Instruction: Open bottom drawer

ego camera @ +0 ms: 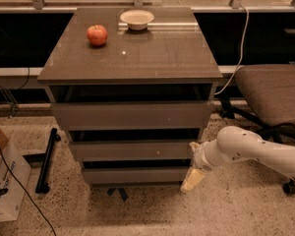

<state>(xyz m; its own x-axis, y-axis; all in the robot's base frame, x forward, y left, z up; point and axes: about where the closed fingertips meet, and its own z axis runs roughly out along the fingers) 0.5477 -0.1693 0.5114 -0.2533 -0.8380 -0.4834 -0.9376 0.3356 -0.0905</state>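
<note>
We find the gripper (192,172) low at the near right corner of the desk (152,53), just beside the right end of the bottom drawer (135,175). Its cream tip slants down and to the left towards the floor. We cannot tell whether it touches the drawer front, but it is released. The white arm (255,149) runs in from the right edge of the view, passing in front of the chair base.

The bottom drawer is the lowest of three grey-brown fronts, flat and without a handle. A dark strip shows above its top edge. The middle drawer (132,150) sits directly above it and the top drawer (132,114) above that, each also with a dark gap over it.

On the glossy desk top we note a red apple (97,35) at the far left and a shallow white bowl (136,19) near the far edge, just right of the apple and apart from it.

To the right stands a padded chair (270,90) on castors, with a white cable (242,38) hanging down behind it. To the left, a black bar (46,159) lies on the speckled floor (236,210), and a cardboard box (5,181) sits at the left edge.
</note>
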